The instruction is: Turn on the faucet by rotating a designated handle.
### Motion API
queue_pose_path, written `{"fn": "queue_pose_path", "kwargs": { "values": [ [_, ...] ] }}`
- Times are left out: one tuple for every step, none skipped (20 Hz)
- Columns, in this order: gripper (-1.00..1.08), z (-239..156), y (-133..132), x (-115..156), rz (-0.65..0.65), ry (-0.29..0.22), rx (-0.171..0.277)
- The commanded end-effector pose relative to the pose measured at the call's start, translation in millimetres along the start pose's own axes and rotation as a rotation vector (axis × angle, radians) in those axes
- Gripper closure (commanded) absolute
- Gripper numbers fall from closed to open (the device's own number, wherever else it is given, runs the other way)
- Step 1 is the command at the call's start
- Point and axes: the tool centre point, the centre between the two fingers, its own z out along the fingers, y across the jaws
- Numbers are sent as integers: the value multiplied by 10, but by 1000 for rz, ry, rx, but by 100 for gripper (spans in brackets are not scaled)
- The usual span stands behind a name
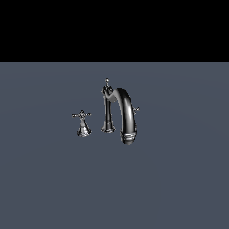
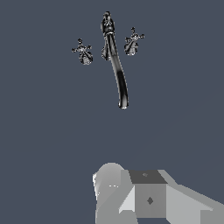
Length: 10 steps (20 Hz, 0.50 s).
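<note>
The faucet [image 1: 117, 112] is dark shiny chrome and stands on a flat grey-blue floor, with its arched spout curving down to a ringed nozzle [image 1: 128, 137]. The handle [image 1: 82, 123] is a small cross on a bell-shaped base, seen whole, to the exterior view's left of the spout post. Only a tip of the twin handle [image 1: 137, 109] shows behind the spout. The wrist view looks down on the faucet [image 2: 116, 65] from a distance, with the handle [image 2: 83, 53] and its twin [image 2: 132, 43] on either side. No gripper fingers show in the exterior view.
A finial knob [image 1: 106, 82] tops the spout post. Grey blocky gripper parts [image 2: 144, 197] fill one edge of the wrist view, well away from the faucet. A black band lies beyond the floor in the exterior view.
</note>
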Motion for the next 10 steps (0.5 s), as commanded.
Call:
{"fn": "queue_pose_path", "kwargs": {
  "values": [
    [34, 58, 28, -3, 5, -13, -12],
    [21, 247, 23, 45, 7, -46, -47],
    [7, 453, -57, 17, 2, -96, -19],
    [-12, 622, -56, 72, 4, -121, -1],
    [-17, 733, -201, 153, -13, -125, 17],
    [-12, 853, -322, 202, -33, -133, 1],
    [-1, 906, -290, 294, -31, -133, 15],
    [6, 1182, -448, 279, -41, -178, 4],
    [28, 1393, -702, 258, -70, -209, -2],
    [46, 1554, -670, 288, -40, -231, 1]
  ]
}}
